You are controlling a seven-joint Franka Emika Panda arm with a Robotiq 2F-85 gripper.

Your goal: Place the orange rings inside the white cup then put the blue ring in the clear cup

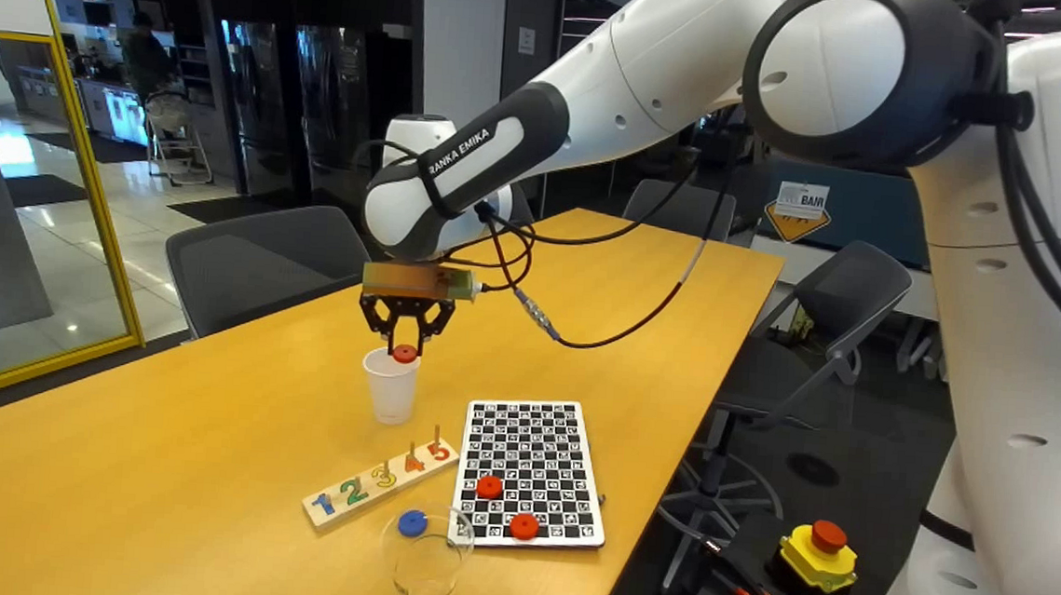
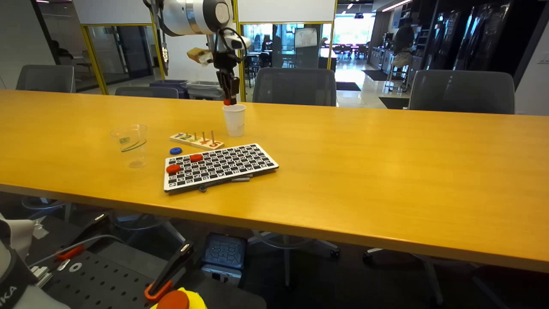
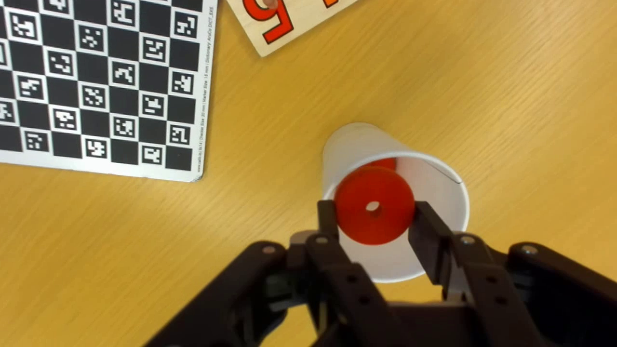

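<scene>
My gripper (image 1: 405,349) is shut on an orange ring (image 3: 356,224), with a fingertip on each side of it. It holds the ring just over the mouth of the white cup (image 1: 390,395); the wrist view shows the cup (image 3: 443,197) under the ring. More red-orange (image 3: 387,163) shows inside the cup, mostly hidden, likely another ring. Two orange rings (image 1: 489,487) (image 1: 524,526) lie on the checkered board. The blue ring (image 2: 176,150) lies on the table beside the clear cup (image 2: 134,148). In an exterior view the blue ring (image 1: 412,523) shows through the clear cup (image 1: 425,575).
A checkered board (image 1: 534,447) lies near the table edge. A wooden number strip with upright pegs (image 1: 367,491) lies between the white cup and the clear cup. Chairs (image 2: 294,86) stand along the far side of the table (image 2: 364,171).
</scene>
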